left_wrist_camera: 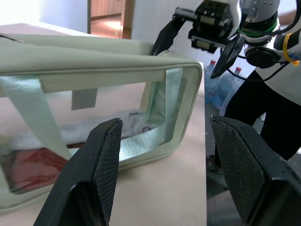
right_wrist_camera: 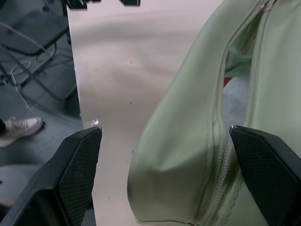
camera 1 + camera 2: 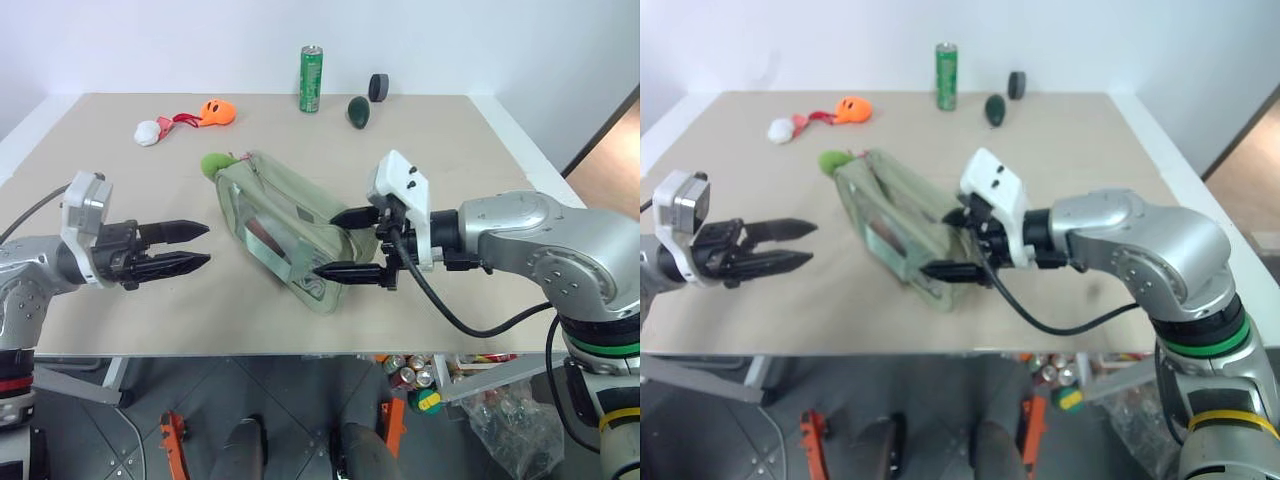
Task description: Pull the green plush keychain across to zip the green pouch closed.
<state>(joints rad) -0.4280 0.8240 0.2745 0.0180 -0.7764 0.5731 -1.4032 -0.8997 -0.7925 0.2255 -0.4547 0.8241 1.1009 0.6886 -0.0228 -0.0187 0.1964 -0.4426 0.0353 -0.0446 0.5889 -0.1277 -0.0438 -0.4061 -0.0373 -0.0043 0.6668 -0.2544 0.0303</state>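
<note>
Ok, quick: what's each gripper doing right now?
Left gripper: open, empty, beside the pouch.
Right gripper: open wide at the pouch's near end, holding nothing.

The pale sage-green pouch [image 3: 285,230] lies between both grippers, its zipper open. The lime-green plush keychain [image 3: 216,164] sits at its far end.

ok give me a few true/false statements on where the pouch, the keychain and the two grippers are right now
1. The right gripper is open at the near end of the green pouch. True.
2. The left gripper is clamped on the green plush keychain. False: it is open and apart from the pouch, holding nothing.
3. The keychain sits at the pouch's far end. True.
4. The green can lies tipped over. False: it stands upright at the table's back edge.
5. The orange plush rests on the pouch. False: it lies apart, farther back.
</note>
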